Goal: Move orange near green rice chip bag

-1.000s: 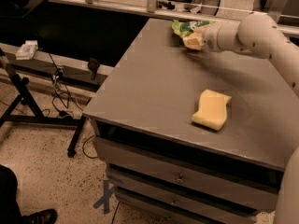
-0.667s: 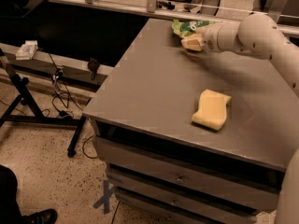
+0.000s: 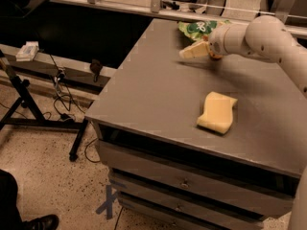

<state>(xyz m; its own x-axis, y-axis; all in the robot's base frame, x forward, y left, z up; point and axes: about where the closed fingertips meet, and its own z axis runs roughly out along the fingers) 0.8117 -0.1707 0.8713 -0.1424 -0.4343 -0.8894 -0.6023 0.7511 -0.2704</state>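
Note:
The green rice chip bag (image 3: 200, 28) lies crinkled at the far edge of the grey table (image 3: 158, 95). My gripper (image 3: 193, 51) is just in front of the bag, low over the table and pointing left. Only a small sliver of the orange (image 3: 214, 57) shows, right behind the gripper and under the white arm (image 3: 259, 35), close to the bag's front edge. The arm hides the rest of the orange. I cannot tell whether the orange rests on the table or is held.
A pale yellow wavy sponge (image 3: 217, 112) lies on the table's near right part. The table's left edge drops to a floor with cables and a black stand (image 3: 29, 109). Drawers (image 3: 192, 181) sit under the tabletop.
The gripper has moved slightly toward the front and away from the bag. The bag has shifted slightly and the sponge has not moved.

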